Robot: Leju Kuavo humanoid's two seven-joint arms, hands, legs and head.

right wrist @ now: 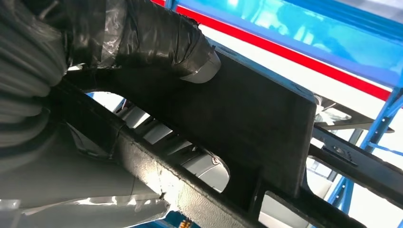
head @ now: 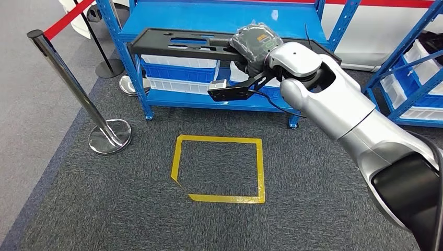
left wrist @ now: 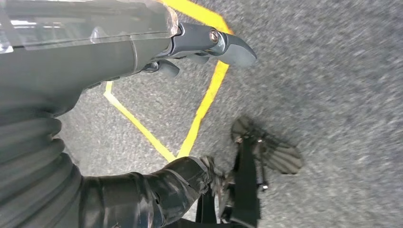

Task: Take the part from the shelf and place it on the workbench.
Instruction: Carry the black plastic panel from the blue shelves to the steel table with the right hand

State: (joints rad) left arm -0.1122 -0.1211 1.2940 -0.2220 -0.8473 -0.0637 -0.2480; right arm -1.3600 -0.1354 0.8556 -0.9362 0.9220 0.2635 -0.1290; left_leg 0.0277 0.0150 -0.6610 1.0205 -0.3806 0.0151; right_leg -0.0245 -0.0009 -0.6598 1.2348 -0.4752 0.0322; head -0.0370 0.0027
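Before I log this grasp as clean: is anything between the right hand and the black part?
Nothing visible. The right hand already grips the black part near its middle over the blue shelf; in the right wrist view a finger presses directly on its flat surface.

- Part (head: 177, 44) lies along shelf (head: 219, 99) front, right hand (head: 256, 42) near its middle.
- Taped square (head: 219, 168) on carpet before shelf.
- Stanchion (head: 78, 94) left of square.

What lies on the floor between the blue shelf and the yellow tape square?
In the head view, only bare grey carpet lies between the blue shelf and the yellow tape square.
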